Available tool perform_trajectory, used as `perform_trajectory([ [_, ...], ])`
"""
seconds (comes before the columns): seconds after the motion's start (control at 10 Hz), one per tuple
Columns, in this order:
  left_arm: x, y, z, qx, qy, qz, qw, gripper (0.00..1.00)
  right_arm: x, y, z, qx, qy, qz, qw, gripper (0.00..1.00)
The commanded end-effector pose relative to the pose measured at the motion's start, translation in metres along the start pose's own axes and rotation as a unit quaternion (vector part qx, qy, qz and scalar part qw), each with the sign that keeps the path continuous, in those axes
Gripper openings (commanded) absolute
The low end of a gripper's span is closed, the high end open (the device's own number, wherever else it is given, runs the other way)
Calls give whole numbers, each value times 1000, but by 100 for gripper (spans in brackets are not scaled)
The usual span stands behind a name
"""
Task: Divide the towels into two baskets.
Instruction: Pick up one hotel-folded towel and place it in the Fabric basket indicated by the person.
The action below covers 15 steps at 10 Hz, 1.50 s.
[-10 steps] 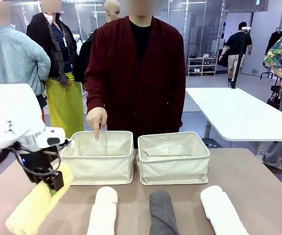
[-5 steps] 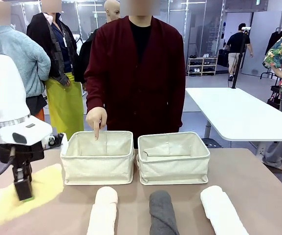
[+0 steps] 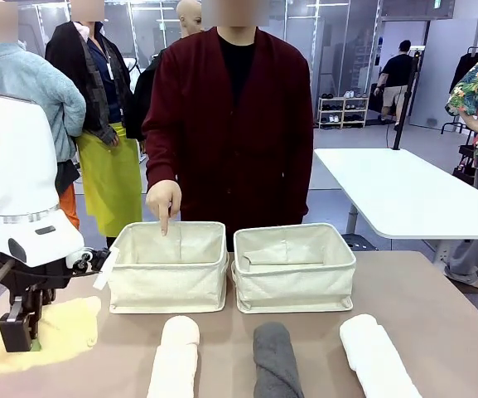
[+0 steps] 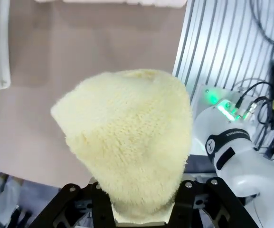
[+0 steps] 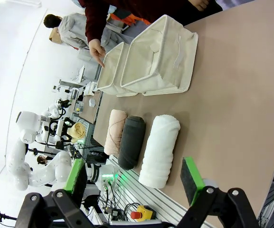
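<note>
My left gripper (image 3: 19,332) is shut on the pale yellow towel (image 3: 56,327) and holds it level above the table's left end, left of the left basket (image 3: 168,290). In the left wrist view that towel (image 4: 127,137) juts out from between the jaws of the left gripper (image 4: 139,211). The right basket (image 3: 295,290) stands beside the left one. In front of them lie the cream towel (image 3: 175,361), the dark grey towel (image 3: 276,361) and the white towel (image 3: 379,356). My right gripper (image 5: 134,180) is open above the near table edge, short of the white towel (image 5: 159,149).
The person in a dark red cardigan stands behind the baskets, one hand (image 3: 164,203) pointing a finger down into the left basket. A white table (image 3: 396,195) stands farther back right. The brown tabletop (image 3: 437,315) is bare right of the baskets.
My left arm has swung the yellow towel leftward and up, away from the left basket; the towel went from slanting to roughly level. The person's pointing hand and the other towels stayed put.
</note>
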<state>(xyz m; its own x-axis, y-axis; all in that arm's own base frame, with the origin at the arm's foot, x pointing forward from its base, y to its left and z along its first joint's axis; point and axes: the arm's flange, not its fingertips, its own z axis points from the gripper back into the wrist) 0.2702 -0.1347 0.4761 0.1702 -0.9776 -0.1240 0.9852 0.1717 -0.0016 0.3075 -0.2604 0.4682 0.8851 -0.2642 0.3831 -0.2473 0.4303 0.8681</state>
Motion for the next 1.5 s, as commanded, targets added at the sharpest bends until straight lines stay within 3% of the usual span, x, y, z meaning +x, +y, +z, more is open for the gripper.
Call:
perform_trajectory([
  [0.0,1,-2,-3,12,33,-2,999,19,-3,2,2,3,1,8,1000,100],
  [0.1,1,-2,-3,12,33,-2,999,19,-3,2,2,3,1,8,1000,100],
  [0.2,1,0,-1,2,8,-2,1000,37,-3,2,2,3,1,8,1000,100],
  [0.4,9,-14,17,95,-16,-56,994,37,-3,2,2,3,1,8,1000,100],
  [0.7,49,14,81,165,-4,-130,978,37,-3,2,2,3,1,8,1000,100],
  [1.0,94,68,105,189,-5,-137,972,37,-3,2,2,3,1,8,1000,100],
  [1.4,154,152,92,225,10,-157,962,37,-3,2,2,3,1,8,1000,100],
])
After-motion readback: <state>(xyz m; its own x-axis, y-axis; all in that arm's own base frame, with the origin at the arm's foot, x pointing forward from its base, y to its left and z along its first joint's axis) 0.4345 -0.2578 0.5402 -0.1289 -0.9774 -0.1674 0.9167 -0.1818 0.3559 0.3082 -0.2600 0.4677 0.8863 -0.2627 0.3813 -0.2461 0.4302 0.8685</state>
